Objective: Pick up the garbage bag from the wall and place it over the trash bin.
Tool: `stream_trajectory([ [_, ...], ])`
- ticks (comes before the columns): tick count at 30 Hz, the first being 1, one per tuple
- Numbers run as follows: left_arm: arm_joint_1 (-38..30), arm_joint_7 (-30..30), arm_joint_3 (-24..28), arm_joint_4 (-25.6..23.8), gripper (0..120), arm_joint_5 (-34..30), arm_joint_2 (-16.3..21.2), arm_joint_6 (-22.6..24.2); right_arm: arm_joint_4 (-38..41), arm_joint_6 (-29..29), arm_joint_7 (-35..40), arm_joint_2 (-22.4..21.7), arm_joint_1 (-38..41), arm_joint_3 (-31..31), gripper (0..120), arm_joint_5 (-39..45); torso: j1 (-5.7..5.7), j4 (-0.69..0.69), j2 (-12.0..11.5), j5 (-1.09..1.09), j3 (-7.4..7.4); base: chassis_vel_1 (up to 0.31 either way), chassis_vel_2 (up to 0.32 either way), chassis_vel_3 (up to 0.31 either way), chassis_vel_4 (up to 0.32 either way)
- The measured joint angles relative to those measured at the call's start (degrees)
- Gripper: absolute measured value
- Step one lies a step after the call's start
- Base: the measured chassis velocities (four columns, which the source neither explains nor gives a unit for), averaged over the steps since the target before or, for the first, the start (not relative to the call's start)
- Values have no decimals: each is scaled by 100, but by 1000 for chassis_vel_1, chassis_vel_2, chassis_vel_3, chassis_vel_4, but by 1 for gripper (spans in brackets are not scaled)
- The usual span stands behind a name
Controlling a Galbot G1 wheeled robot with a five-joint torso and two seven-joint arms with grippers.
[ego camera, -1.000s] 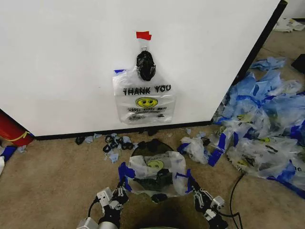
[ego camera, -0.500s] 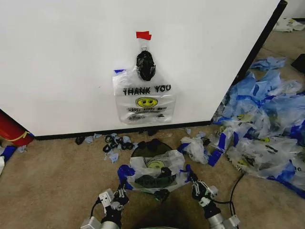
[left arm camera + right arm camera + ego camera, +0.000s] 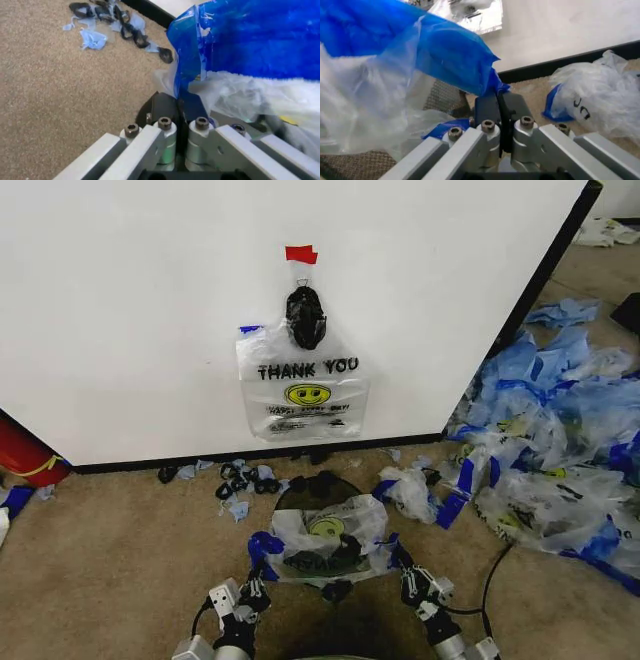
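Garbage bag (image 3: 325, 542) lowered, bag heap (image 3: 560, 450) beside

The trash bin (image 3: 318, 492) sat mostly hidden beneath the garbage bag (image 3: 325, 538); both arms ran off the head view's lower edge, behind fingers (image 3: 161, 108) clamped on blue handles.

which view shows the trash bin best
The head view: the trash bin sits on the carpet below the wall, its far rim showing, its near part draped by the garbage bag that the left gripper and right gripper hold by its blue handles. Both wrist views show mostly blue handle and clear plastic; the bin isn't clearly identifiable there.
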Motion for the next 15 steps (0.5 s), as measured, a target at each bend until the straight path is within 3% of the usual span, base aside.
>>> stream_trajectory([
  [15, -131, -3, -46, 253, 0, -5, -37, -8, -241, -115, 83, 152, 267, -33, 0, -52, 0, 0, 0, 0, 0, 0, 0, 0, 0],
])
